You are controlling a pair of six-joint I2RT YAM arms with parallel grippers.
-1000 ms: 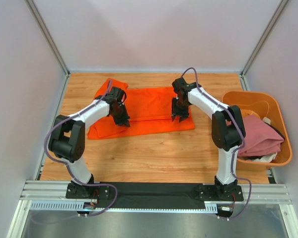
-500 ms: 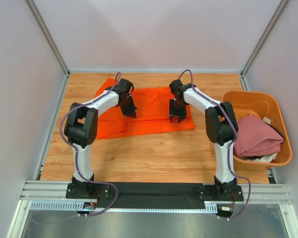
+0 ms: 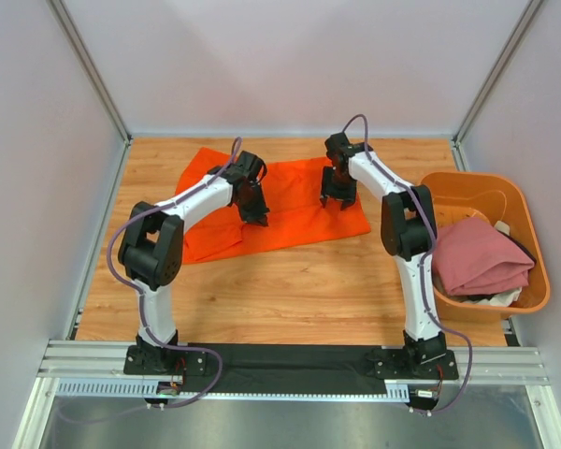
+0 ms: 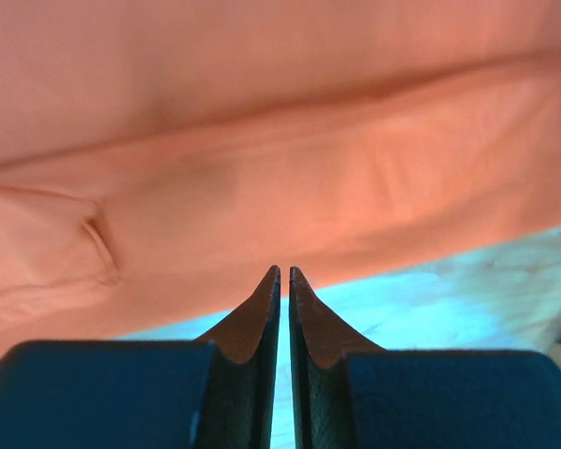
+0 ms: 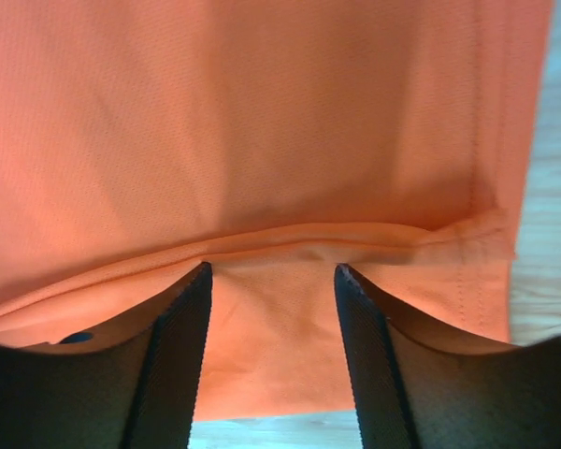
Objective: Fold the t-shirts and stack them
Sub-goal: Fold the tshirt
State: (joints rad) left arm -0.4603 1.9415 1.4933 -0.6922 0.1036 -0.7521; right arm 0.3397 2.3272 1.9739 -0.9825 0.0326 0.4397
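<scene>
Wooden surface [image 3: 290, 281], white walls. Orange t-shirt [image 3: 294, 201] lay part-folded across the far middle. Left fingers [image 4: 251, 323] were all but closed and empty above its near edge. Right fingers [image 5: 179, 355] stood apart astride a fold, gripping nothing. Risk: the unpinned fold could spring open or skew. Cloth beneath both wrists was hidden from above.
</scene>
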